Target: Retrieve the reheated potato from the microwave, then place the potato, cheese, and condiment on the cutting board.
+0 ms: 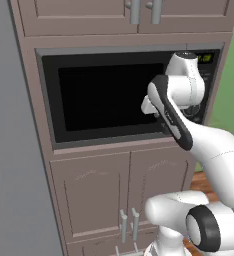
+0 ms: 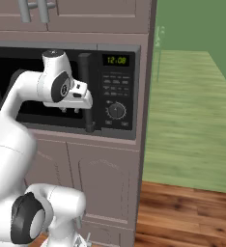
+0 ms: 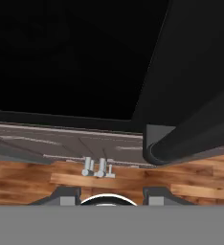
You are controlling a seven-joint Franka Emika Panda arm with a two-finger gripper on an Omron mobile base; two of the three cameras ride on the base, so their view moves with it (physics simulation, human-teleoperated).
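Built-in microwave with wide black glass door (image 1: 106,95) set in brown cabinet wall (image 1: 114,192), door shut. White arm's jaws (image 2: 86,96) at long dark bar handle (image 2: 85,91); grip state cannot tell.

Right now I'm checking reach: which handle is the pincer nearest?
The microwave's dark bar handle; the pincer sits beside it, unlike the silver cabinet handles above.
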